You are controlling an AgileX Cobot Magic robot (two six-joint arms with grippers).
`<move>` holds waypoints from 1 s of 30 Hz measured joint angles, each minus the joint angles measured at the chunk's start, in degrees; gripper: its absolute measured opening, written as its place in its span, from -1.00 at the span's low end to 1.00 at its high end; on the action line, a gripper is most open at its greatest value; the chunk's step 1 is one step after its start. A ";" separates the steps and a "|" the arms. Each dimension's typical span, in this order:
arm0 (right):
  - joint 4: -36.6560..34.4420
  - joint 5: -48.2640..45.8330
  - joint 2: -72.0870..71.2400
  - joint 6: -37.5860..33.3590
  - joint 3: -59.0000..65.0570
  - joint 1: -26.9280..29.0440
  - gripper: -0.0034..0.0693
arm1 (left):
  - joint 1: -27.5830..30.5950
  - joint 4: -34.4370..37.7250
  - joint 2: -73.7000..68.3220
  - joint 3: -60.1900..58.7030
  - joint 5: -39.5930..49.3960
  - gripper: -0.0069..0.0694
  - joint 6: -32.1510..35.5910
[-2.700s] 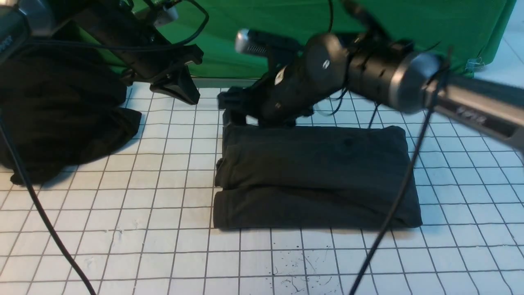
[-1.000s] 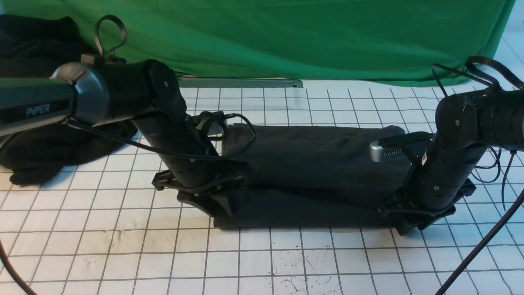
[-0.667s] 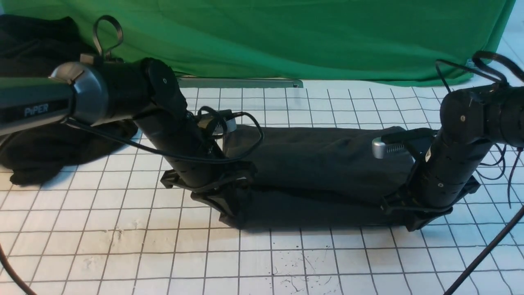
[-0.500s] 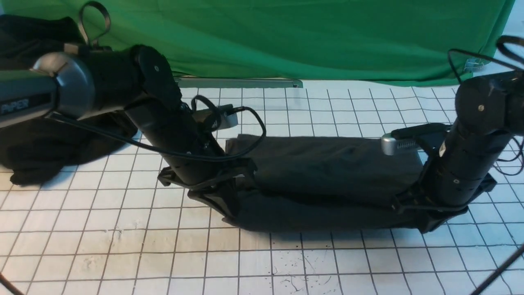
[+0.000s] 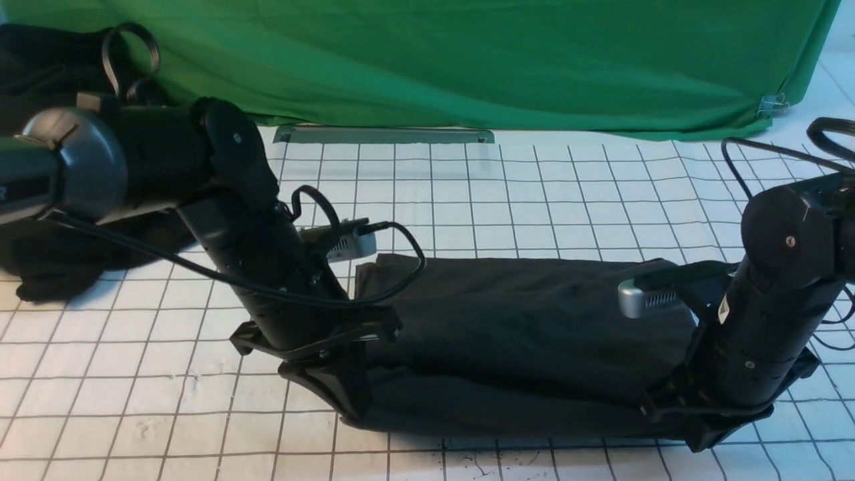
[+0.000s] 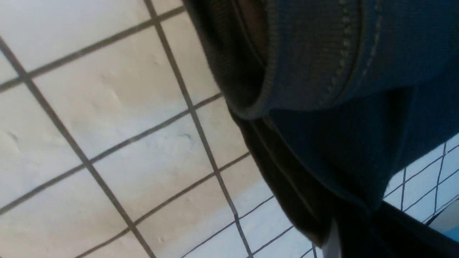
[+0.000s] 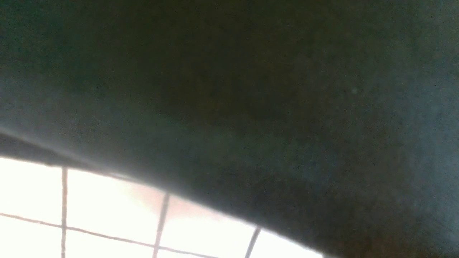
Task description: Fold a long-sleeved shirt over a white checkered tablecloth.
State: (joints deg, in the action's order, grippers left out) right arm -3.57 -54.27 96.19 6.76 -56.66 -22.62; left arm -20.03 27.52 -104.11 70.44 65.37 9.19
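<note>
Front view: the dark shirt (image 5: 521, 347) spans between both grippers, its near corners pinched in the closed left gripper (image 5: 354, 417) and right gripper (image 5: 695, 444).

Front and left wrist views, both showing checkered tablecloth (image 5: 167, 401)

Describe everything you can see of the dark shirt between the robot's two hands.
The shirt looks like soft charcoal-black knit, folded into a wide, layered bundle, with stitched seams and small wrinkles; no print shows. It lies across the checkered tablecloth, its near edge sagging in a curve between the grippers. The left gripper pinches its near-left corner, and the right gripper is at the near-right corner, its grip hidden.
</note>
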 joint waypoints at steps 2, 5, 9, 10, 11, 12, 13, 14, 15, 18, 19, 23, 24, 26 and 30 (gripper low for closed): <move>0.00 0.30 0.00 0.30 0.00 -0.26 -0.47 | 0.00 -0.13 0.00 -0.02 -0.50 -0.74 0.00; 0.00 0.66 0.00 0.77 0.00 -0.52 -0.09 | 0.00 -0.61 0.00 -0.02 -1.02 -0.63 -0.22; -0.25 -2.14 0.00 -1.05 -0.89 -0.66 0.31 | 0.00 -4.81 0.00 2.27 2.16 -0.32 -2.88; -0.25 -2.50 0.00 -1.31 -0.89 -0.66 0.31 | 0.00 -5.41 0.00 2.71 2.58 -0.30 -3.03; -0.24 -5.90 0.00 -3.56 -2.62 -0.70 0.30 | 0.00 -7.57 0.30 4.74 3.40 -0.18 -3.29; -0.24 -8.21 0.00 -4.67 -3.65 -0.72 0.27 | 0.00 -8.46 0.72 6.08 3.56 -0.07 -3.48; -0.24 -8.66 0.00 -5.16 -4.22 -0.72 0.26 | 0.00 -8.46 0.83 6.08 3.56 -0.06 -3.48; -0.24 -11.70 0.00 -6.76 -6.36 -0.72 0.13 | 0.00 -9.23 1.71 8.36 3.56 0.05 -3.52; -0.24 -13.03 -0.25 -7.73 -7.78 -0.72 0.03 | 0.00 -9.40 2.47 9.82 3.56 0.11 -3.67; -0.24 -14.13 -1.92 -8.98 -11.17 -0.72 -0.30 | 0.00 -9.43 4.80 13.85 3.63 0.22 -3.71; -0.24 -14.29 -3.39 -9.60 -12.23 -0.72 -0.43 | 0.00 -9.43 5.82 15.40 3.63 0.24 -3.78; -0.18 -14.43 -10.28 -10.62 -13.38 -0.72 -0.72 | 0.00 -9.50 8.33 17.95 3.71 0.22 -3.89; -0.18 -14.43 -10.76 -10.71 -13.38 -0.72 -0.73 | 0.00 -9.53 8.45 17.95 3.71 0.21 -3.89; 0.11 -14.62 -17.34 -10.82 -13.38 -0.72 -0.79 | 0.00 -10.30 9.28 18.13 3.93 0.13 -3.97; 1.52 -14.08 -29.32 -10.82 -13.32 -0.72 -0.79 | 0.00 -11.27 9.49 18.13 4.05 -0.08 -4.23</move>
State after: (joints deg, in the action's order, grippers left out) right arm -2.06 -68.35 66.87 -4.06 -69.98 -23.34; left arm -20.03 16.26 -94.62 88.56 69.42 4.96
